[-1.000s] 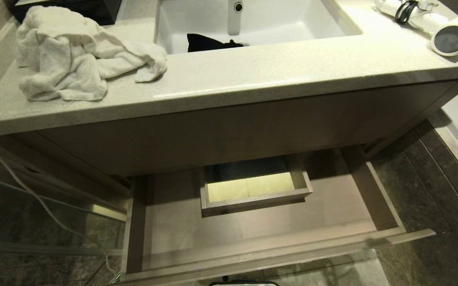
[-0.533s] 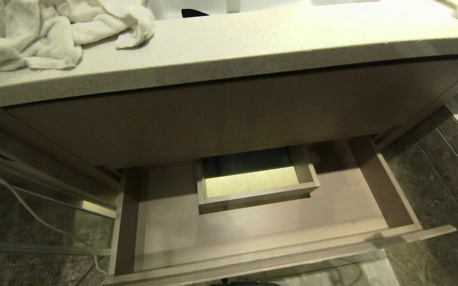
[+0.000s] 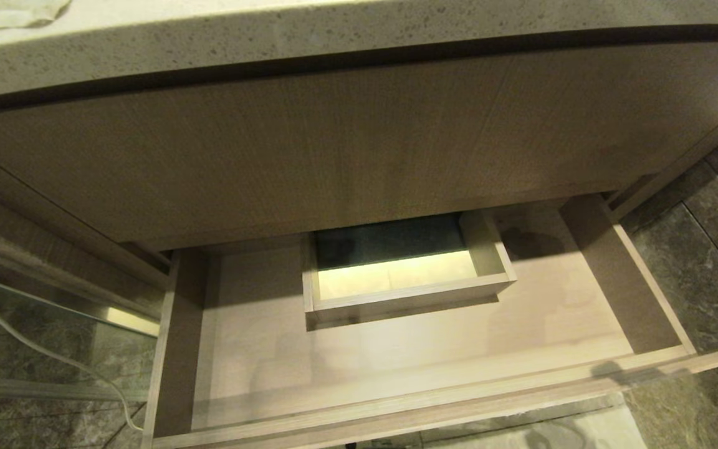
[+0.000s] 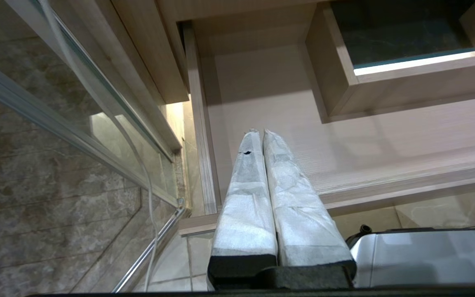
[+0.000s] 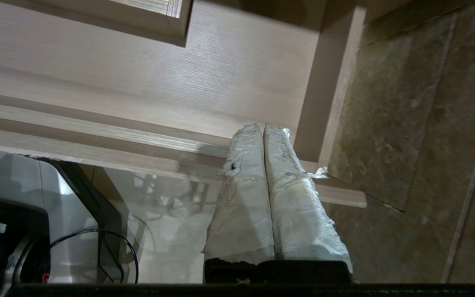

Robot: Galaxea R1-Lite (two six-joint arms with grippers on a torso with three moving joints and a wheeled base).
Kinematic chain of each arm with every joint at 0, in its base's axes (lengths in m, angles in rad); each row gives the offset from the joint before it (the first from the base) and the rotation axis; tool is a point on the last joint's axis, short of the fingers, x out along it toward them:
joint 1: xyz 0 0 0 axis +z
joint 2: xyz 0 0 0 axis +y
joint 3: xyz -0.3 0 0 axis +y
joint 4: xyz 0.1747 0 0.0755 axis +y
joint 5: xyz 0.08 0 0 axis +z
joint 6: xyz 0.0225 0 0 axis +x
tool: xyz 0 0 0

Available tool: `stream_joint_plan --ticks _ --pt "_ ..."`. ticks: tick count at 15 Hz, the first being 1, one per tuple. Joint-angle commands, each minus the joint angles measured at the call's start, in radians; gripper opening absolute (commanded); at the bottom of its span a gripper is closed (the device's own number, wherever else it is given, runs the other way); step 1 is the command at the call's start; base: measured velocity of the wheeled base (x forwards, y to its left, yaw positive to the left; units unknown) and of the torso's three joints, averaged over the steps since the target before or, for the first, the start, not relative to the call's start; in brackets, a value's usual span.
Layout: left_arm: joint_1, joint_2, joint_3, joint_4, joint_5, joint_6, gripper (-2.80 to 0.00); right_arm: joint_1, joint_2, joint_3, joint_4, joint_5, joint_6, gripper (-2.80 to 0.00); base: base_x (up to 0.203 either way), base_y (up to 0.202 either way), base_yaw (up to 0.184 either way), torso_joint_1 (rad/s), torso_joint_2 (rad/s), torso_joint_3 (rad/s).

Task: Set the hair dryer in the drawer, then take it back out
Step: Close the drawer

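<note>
A speckled pale stone countertop (image 3: 334,31) ran across the top of the head view, with a corner of white towel (image 3: 10,12) lying on it at the far left. Below it hung a tall wood-grain panel (image 3: 359,149), and beneath that the drawer (image 3: 396,368) stood pulled out over a dark marbled tile floor (image 3: 708,262). The drawer's light-brown bottom lay bare, and a boxed cutout (image 3: 406,274) sat at the middle of its back, lit yellowish inside. A thin pale cord (image 3: 41,349) trailed down past a glass panel with a metal rail (image 3: 53,299) to the left of the drawer.

The hair dryer appeared in none of the views; nothing lay in the drawer.

Neither arm showed in the head view. In the left wrist view, the left gripper (image 4: 261,133) hung above the drawer's left front corner, its two tape-wrapped fingers (image 4: 248,185) pressed together with nothing between them. In the right wrist view, the right gripper (image 5: 261,127) hung over the drawer's right front corner, near the side wall, its wrapped fingers (image 5: 245,194) likewise closed tight and empty. Part of the robot's grey base (image 5: 35,206) showed below the drawer front.
</note>
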Motion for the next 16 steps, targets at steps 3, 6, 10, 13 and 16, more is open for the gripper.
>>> stream_joint_plan --ticks 3,6,10,13,16 --pt "0.0 0.0 0.0 0.0 0.0 0.0 -2.8 0.034 0.026 -0.007 -0.016 0.004 0.0 -2.8 0.0 0.0 0.0 -0.137 0.3 0.159" --pt "0.0 0.0 0.001 0.0 0.0 0.0 -2.8 0.038 0.053 0.001 0.003 0.004 0.0 -2.8 0.0 0.0 0.0 -0.019 0.05 0.033" --pt "0.0 0.0 0.002 0.0 0.0 0.0 -2.8 0.044 0.093 0.008 0.009 0.006 -0.003 -2.8 0.0 0.0 0.0 -0.043 0.1 0.055" --pt "0.0 0.0 0.0 0.0 0.0 0.0 -2.8 0.043 0.107 0.005 0.025 -0.003 -0.004 -2.8 0.0 0.0 0.0 -0.169 0.39 0.213" --pt "0.0 0.0 0.002 0.0 0.0 0.0 -2.8 0.04 0.195 -0.007 0.16 -0.179 -0.005 -2.8 0.0 0.0 0.0 -0.072 0.15 0.078"
